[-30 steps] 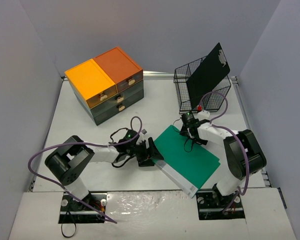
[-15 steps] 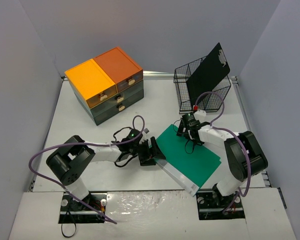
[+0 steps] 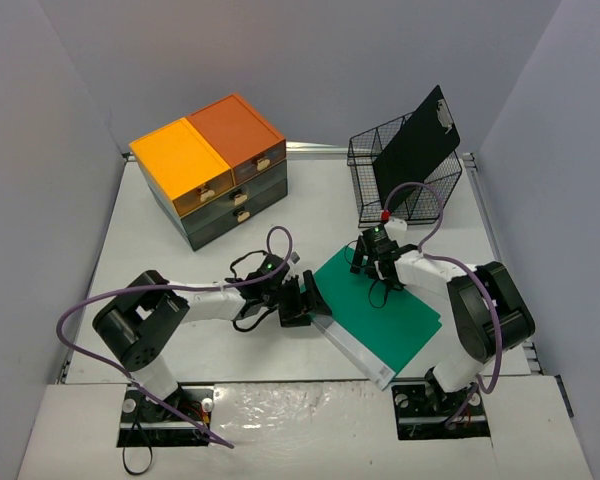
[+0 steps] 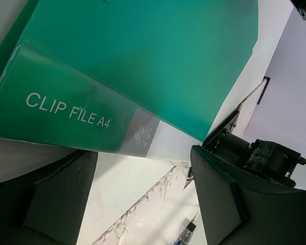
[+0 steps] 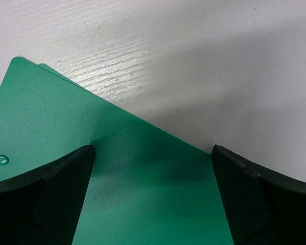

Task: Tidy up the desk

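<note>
The desk (image 3: 310, 210) fills the scene beneath both arms. A green clip file (image 3: 385, 305) lies flat on its near right area. The left gripper (image 3: 310, 303) sits at the file's left edge with its jaws spread wide, the labelled spine just ahead of its fingers (image 4: 61, 189); nothing is gripped. The right gripper (image 3: 373, 265) hangs over the file's far corner with its jaws fully apart and also grips nothing. A drawer chest (image 3: 212, 165) stands far left and a wire basket (image 3: 365, 185) far right.
</note>
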{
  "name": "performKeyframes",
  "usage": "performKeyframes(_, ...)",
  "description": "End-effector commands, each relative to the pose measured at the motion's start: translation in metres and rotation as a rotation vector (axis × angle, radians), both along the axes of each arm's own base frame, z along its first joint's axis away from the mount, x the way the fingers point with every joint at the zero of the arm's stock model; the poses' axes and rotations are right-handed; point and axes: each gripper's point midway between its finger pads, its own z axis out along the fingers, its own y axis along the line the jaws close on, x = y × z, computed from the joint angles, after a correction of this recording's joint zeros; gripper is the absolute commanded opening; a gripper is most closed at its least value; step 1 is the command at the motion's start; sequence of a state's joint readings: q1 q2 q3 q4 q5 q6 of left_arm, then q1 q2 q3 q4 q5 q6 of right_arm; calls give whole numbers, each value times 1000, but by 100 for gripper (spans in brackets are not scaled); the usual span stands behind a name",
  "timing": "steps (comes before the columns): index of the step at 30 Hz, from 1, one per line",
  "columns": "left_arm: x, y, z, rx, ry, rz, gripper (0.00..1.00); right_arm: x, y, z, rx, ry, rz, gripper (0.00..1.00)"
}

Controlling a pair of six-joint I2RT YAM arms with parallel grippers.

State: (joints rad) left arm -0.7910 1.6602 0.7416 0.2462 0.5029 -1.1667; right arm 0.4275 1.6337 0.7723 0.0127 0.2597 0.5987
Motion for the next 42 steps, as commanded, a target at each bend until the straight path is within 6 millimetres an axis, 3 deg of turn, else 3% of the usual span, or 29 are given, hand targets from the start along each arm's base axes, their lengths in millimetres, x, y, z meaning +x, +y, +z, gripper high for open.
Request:
performKeyframes(1, 26, -7, 32, -32, -144, 30, 71, -105, 37, -71, 219, 436, 86, 95)
performKeyframes(6, 31, -2, 36, -13, -167, 33, 71, -114, 45, -77, 265, 477, 115, 94)
performKeyframes(24, 57, 13, 42, 10, -192, 67, 71, -113, 52, -81, 296, 472, 138, 94)
performKeyframes(32, 91, 32, 38, 47, -198, 92, 71, -116, 53, -83, 299, 482, 146, 94)
performKeyframes(36, 116, 42, 47, 51, -225, 107, 71, -118, 53, -82, 301, 484, 150, 94)
performKeyframes(42, 137, 49, 51, 63, -237, 114, 71, -121, 53, -82, 301, 487, 153, 94)
